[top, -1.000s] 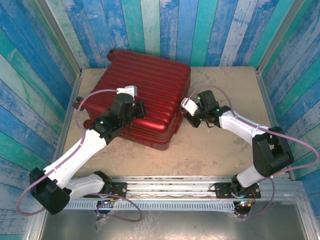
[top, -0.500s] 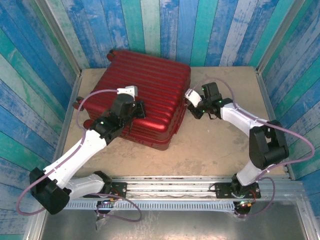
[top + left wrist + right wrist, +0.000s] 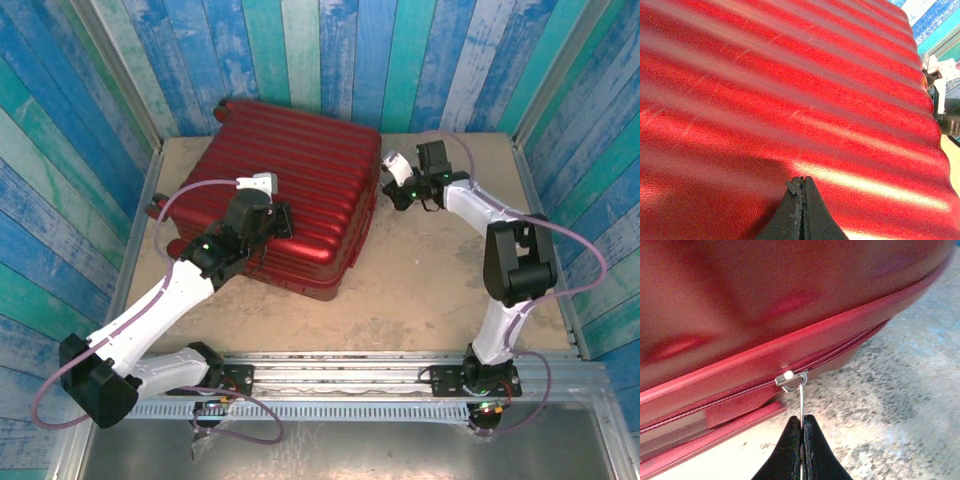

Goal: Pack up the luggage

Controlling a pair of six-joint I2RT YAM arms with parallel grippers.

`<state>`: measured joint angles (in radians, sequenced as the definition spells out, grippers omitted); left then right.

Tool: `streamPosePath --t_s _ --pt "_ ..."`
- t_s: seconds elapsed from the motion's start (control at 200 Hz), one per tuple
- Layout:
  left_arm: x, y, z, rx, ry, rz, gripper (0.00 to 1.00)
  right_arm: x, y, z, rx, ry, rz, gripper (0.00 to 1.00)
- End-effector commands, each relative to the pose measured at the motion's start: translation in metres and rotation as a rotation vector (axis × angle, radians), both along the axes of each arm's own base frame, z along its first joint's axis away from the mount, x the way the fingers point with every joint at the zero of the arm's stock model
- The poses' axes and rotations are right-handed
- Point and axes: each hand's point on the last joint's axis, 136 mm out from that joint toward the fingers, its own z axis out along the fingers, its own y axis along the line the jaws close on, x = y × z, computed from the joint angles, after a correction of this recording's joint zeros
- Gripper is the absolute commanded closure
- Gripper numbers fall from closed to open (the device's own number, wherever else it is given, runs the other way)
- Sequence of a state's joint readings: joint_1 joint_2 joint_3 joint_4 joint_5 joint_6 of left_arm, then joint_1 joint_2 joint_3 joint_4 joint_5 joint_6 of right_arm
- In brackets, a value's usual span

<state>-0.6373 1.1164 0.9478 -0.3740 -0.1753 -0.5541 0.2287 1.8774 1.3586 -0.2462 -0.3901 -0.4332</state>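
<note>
Right gripper (image 3: 801, 426): closed tight. Its two dark fingers pinch the lower end of a thin metal zip pull (image 3: 801, 399), which runs straight from the fingertips to the slider.
Zip slider (image 3: 790, 377): a small silver piece on the zip line, which follows the seam along the suitcase's side near a rounded corner.
Left gripper (image 3: 800, 186): closed with nothing between the fingers, tips together, low over the ribbed top shell. I cannot tell whether it touches the shell.
Suitcase (image 3: 305, 170): dark red with ribs, lying flat and shut on the far left part of the table, its far edge close to the back wall. The left arm reaches over its near part, and the right gripper is at its right side.
Table (image 3: 430, 270): tan, speckled top, with the arm bases at its near edge.
Walls (image 3: 350, 60): planks painted blue and green on three sides.
</note>
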Motion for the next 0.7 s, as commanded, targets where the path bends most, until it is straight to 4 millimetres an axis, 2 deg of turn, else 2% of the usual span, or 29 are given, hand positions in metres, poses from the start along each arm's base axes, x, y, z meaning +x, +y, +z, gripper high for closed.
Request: streamPosePath --t_s 0.0,0.155,0.411,0.461,0.696 --pt "-0.098 0.042 -0.165 0.352 0.621 -0.071 1.00 0.038 -0.030 0.001 -0.022 -0.041 -0.117 1.00" --pt "-0.099 0.042 -0.165 0.359 0.620 -0.073 1.00 0.060 -0.040 -0.012 -0.037 -0.039 -0.157 0.99" --pt "-0.099 0.042 -0.164 0.367 0.616 -0.076 1.00 0.088 -0.044 -0.024 -0.049 -0.059 -0.192 0.99" --pt "-0.100 0.042 -0.171 0.384 0.640 -0.077 1.00 0.094 -0.043 -0.025 -0.049 -0.066 -0.193 0.98" --pt "-0.100 0.043 -0.167 0.382 0.627 -0.071 1.00 0.119 -0.047 -0.024 -0.064 -0.101 -0.236 0.96"
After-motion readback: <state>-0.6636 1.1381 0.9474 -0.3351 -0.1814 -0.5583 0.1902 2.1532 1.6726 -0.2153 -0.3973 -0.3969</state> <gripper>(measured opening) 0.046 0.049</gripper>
